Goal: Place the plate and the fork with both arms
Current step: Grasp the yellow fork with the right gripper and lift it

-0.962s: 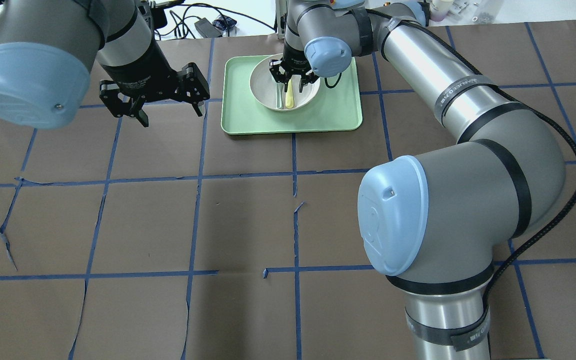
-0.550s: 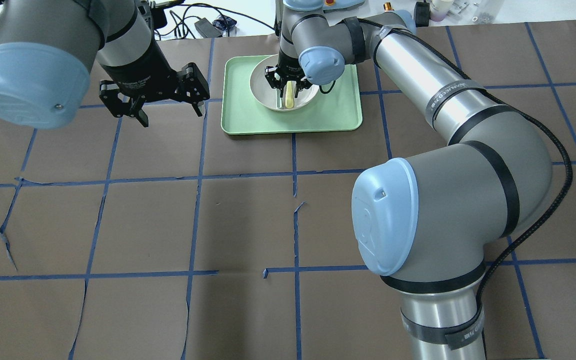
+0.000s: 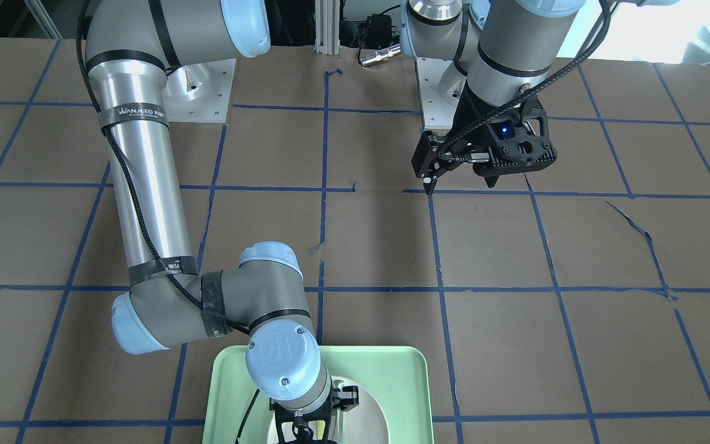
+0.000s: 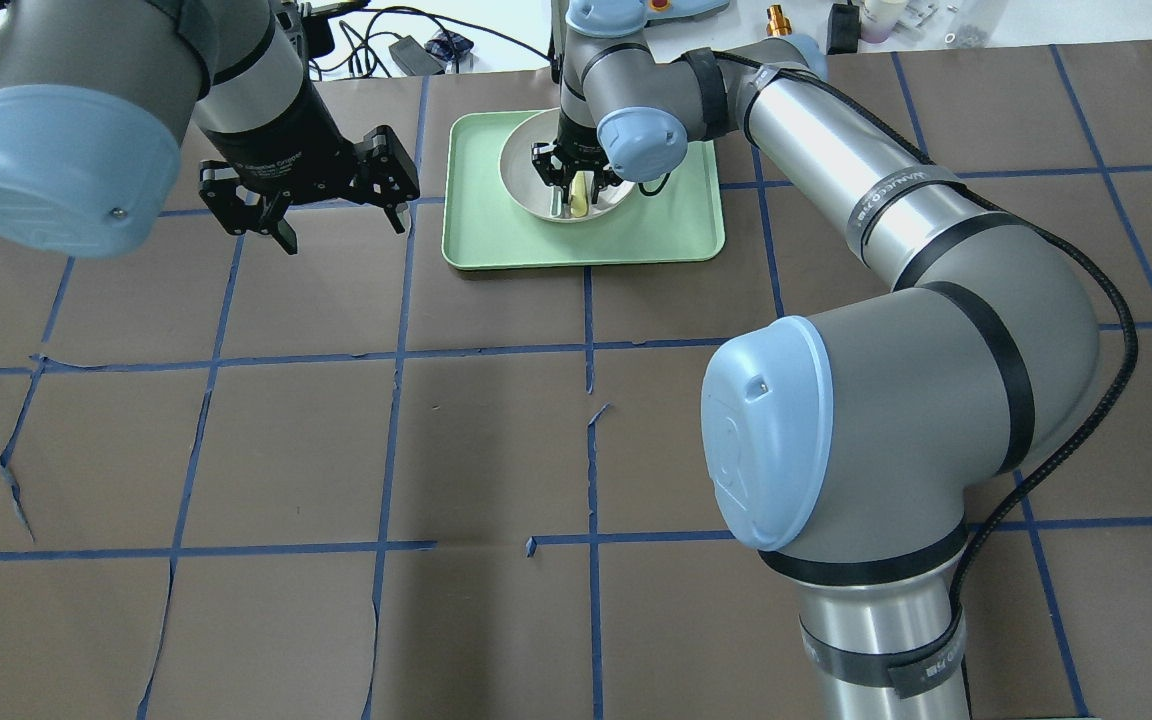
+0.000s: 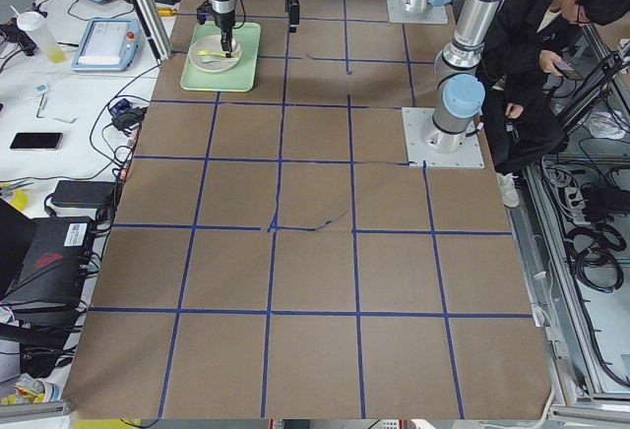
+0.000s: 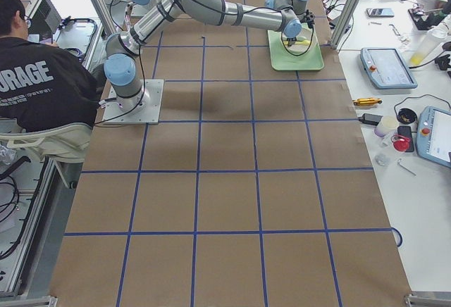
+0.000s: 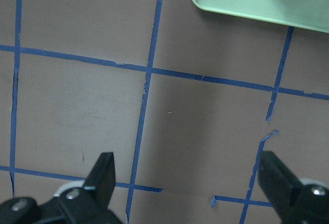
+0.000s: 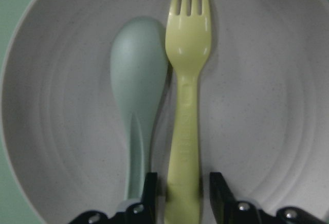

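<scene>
The white plate (image 8: 267, 106) sits on the mint-green tray (image 4: 676, 220) at the far side of the table. The pale yellow fork (image 8: 187, 95) lies in it, beside a grey-green spoon (image 8: 139, 90). My right gripper (image 8: 183, 193) is down in the plate, its fingers on either side of the fork's handle with a thin gap on each side. In the overhead view the right gripper (image 4: 574, 190) covers part of the plate (image 4: 536, 190). My left gripper (image 4: 341, 232) is open and empty, above the table left of the tray.
The table is covered in brown paper with a blue tape grid. The left wrist view shows the tray's corner (image 7: 247, 3) at the top. Cables and small items lie beyond the table's far edge (image 4: 406, 50). Operators sit beside the robot's bases.
My right gripper has come down lower into the plate and its fingers are still as far apart around the fork's handle. The left arm has not moved.
</scene>
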{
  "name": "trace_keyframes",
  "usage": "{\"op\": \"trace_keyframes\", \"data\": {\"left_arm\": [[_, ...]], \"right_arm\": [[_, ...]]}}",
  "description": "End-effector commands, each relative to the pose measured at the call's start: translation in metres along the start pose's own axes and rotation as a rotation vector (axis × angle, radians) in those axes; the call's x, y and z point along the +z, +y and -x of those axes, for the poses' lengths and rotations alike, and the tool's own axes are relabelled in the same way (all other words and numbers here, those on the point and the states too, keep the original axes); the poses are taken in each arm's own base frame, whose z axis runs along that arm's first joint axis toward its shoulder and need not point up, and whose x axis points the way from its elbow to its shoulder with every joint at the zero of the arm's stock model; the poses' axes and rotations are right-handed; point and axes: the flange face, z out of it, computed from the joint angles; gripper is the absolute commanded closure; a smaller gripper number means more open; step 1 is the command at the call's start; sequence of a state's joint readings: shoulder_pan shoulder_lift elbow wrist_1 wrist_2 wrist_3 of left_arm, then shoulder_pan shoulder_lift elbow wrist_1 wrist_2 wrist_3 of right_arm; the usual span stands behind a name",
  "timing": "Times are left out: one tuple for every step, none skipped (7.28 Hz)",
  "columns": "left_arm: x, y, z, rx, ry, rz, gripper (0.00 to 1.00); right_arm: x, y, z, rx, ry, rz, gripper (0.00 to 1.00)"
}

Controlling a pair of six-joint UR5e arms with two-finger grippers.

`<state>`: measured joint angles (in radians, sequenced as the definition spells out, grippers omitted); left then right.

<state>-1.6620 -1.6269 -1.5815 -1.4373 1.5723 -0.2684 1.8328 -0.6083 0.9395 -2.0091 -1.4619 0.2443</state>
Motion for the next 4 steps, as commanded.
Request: {"op": "trace_keyframes", "data": {"left_arm": [[0.0011,0.0003,-0.0004,0.001,-0.001,0.002,0.0],[0.0011,0.0003,-0.0004,0.001,-0.001,0.002,0.0],[0.0003,0.0001,-0.0004,0.001,0.0,0.001,0.0],[0.0012,-0.0007,0.0002,-0.001,-0.001,0.002,0.0]], "right_arm": [[-0.0004,-0.0001,-0.0005,0.001,0.007,-0.004,0.61],[-0.0007,0.0017,-0.0027,0.003,0.013,-0.001,0.66],[0.0028,0.0048,-0.004,0.004,0.016,0.008,0.71],[-0.0002,0.0045,-0.0037,0.0,0.017,0.005,0.72]]}}
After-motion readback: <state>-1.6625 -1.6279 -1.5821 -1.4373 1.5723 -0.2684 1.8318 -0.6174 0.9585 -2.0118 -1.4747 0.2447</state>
